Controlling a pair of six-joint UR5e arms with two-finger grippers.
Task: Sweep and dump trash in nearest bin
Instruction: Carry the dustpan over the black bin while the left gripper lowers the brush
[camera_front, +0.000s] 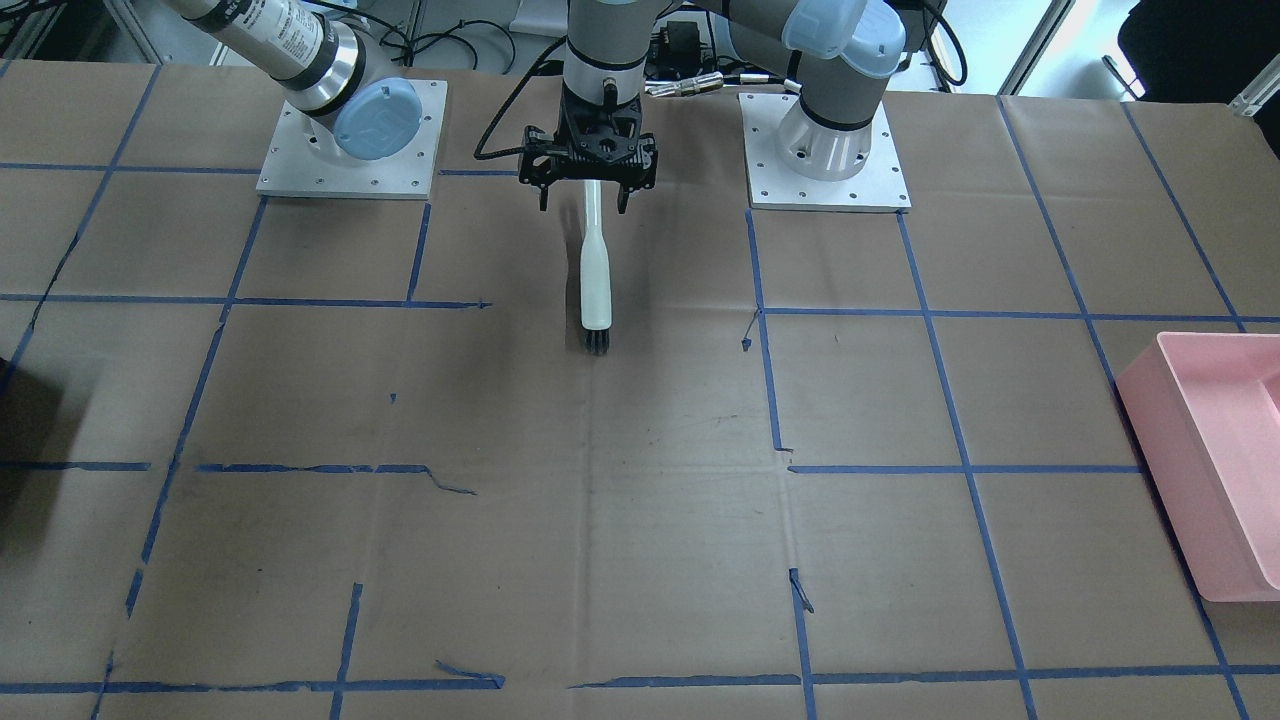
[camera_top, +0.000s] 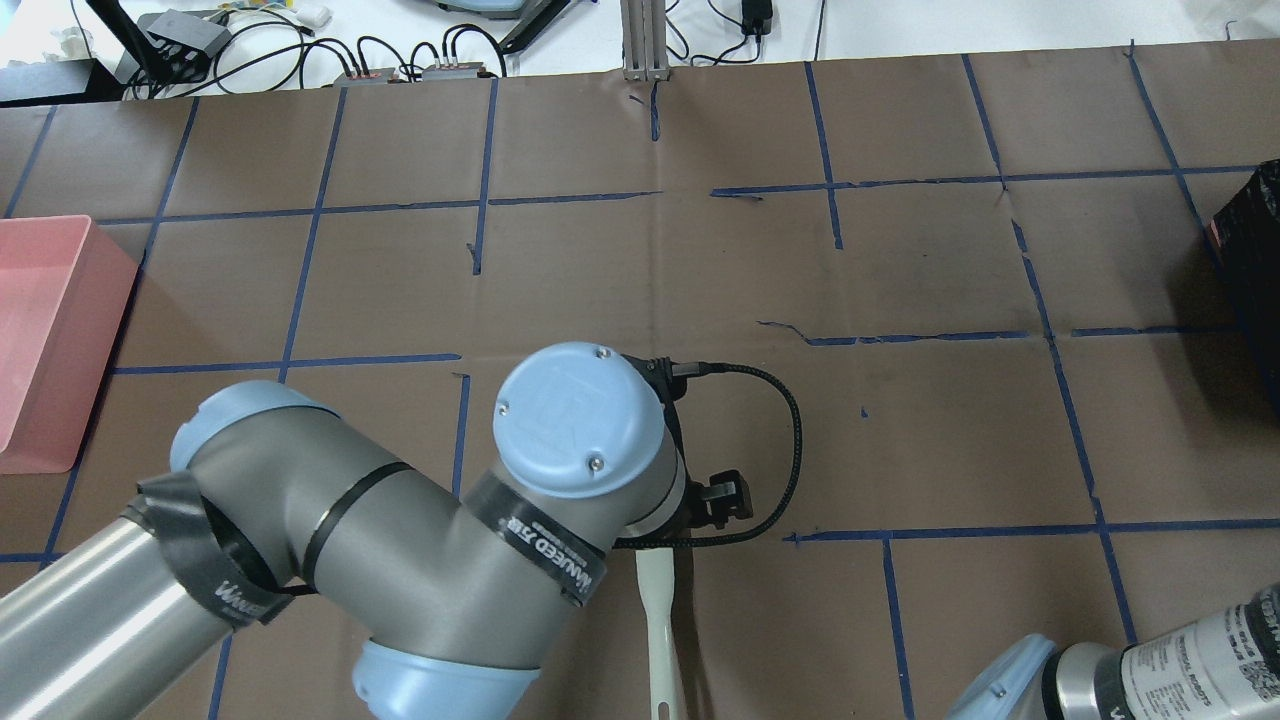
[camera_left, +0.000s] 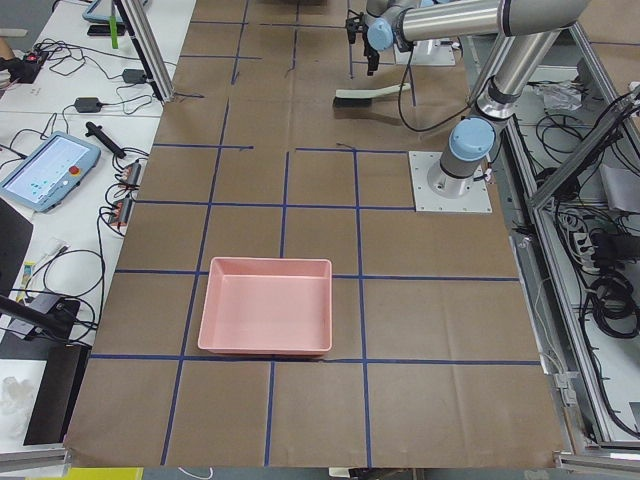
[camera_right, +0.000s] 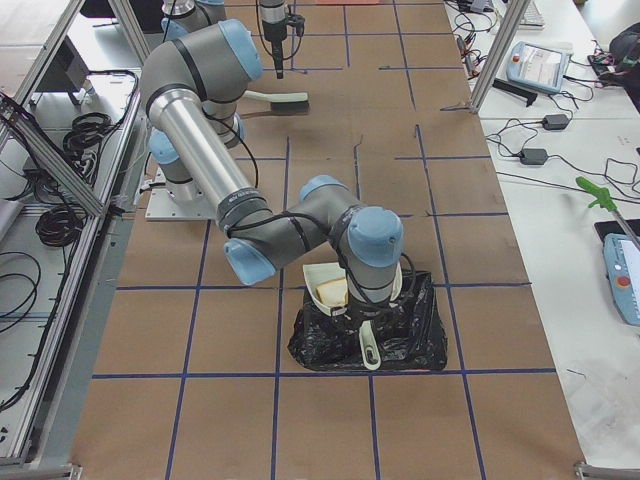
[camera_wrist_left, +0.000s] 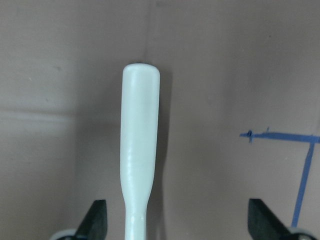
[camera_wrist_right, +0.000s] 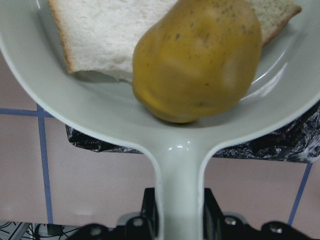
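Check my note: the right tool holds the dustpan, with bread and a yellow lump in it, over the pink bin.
Wrong bin. The right tool holds the dustpan, with bread and a yellow lump in it, over the black bag, not the pink bin. The exterior right view shows it.

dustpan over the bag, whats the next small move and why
Probably tilt the dustpan so its load slides into the black bag. The right gripper is shut on the handle, the potato and bread lie in the dustpan, and the bag shows beneath it, so dumping seems all that is left.
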